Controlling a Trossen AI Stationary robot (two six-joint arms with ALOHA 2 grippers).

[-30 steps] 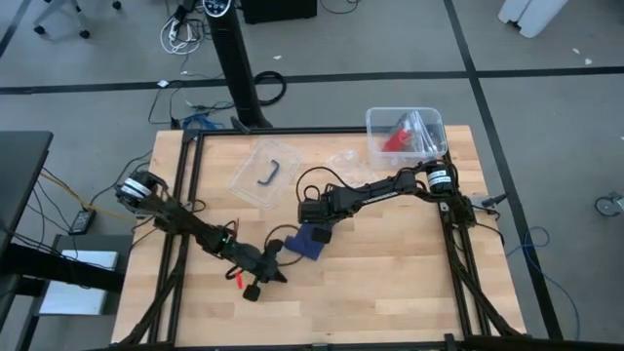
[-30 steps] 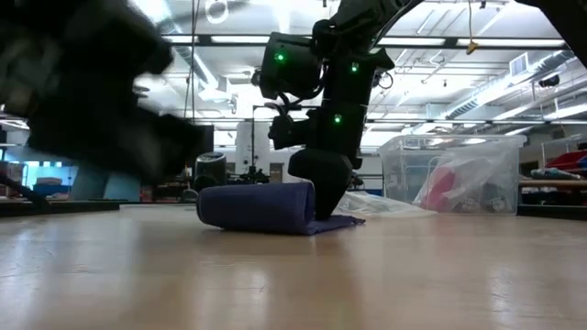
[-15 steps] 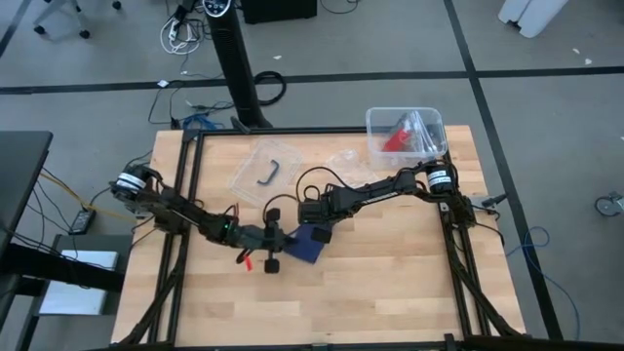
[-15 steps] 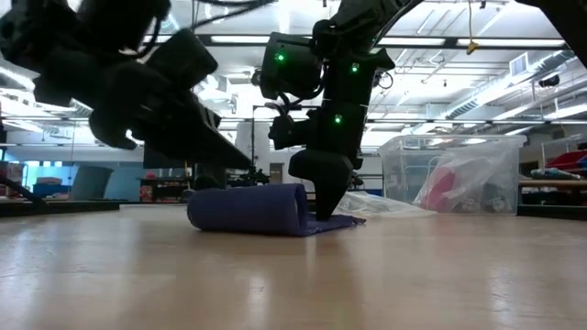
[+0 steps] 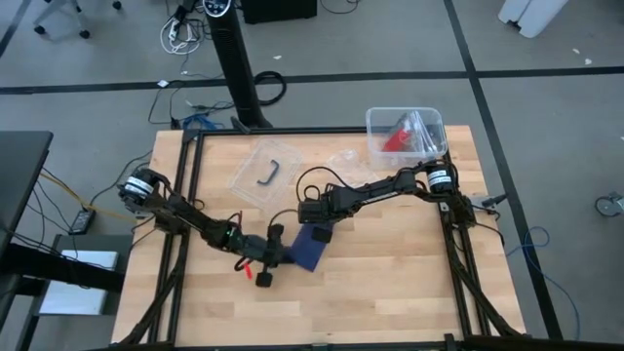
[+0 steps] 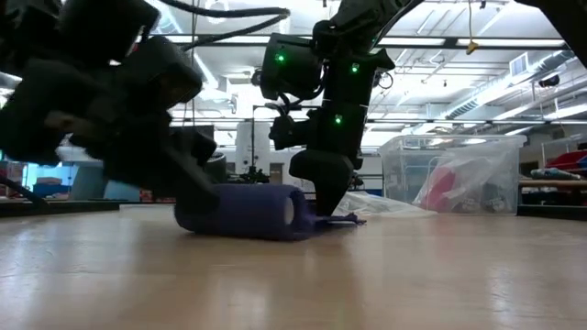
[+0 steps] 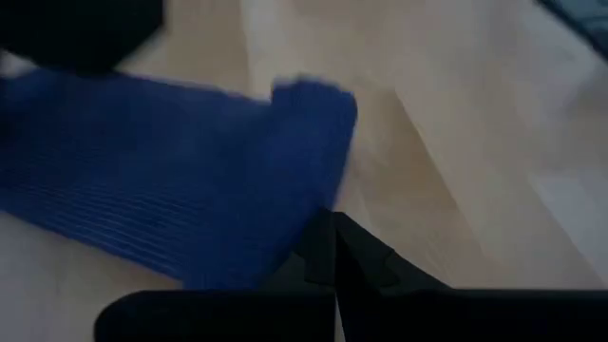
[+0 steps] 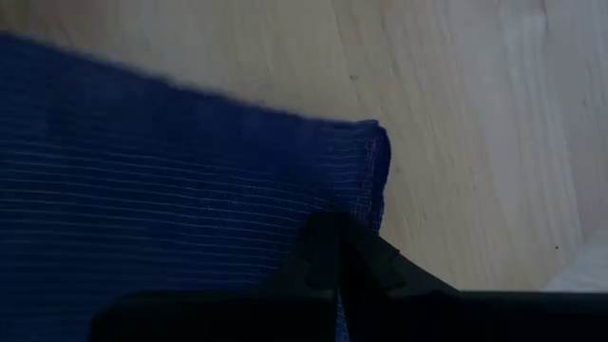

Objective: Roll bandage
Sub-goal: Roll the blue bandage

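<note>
From above, the bandage [image 5: 308, 247] lies mid-desk [image 5: 390, 283], partly rolled, between both arms. The left end effector [image 5: 271, 255] is against its left end, fingers closed, it seems. The right end effector [image 5: 319, 226] presses the flat tail at its far end; it is clenched. A clear bin [image 5: 378, 124] at the far right corner holds a red item [image 5: 394, 138]. At desk height, the roll's long axis runs across the view. Both wrist views show blue ribbed fabric directly ahead.
</note>
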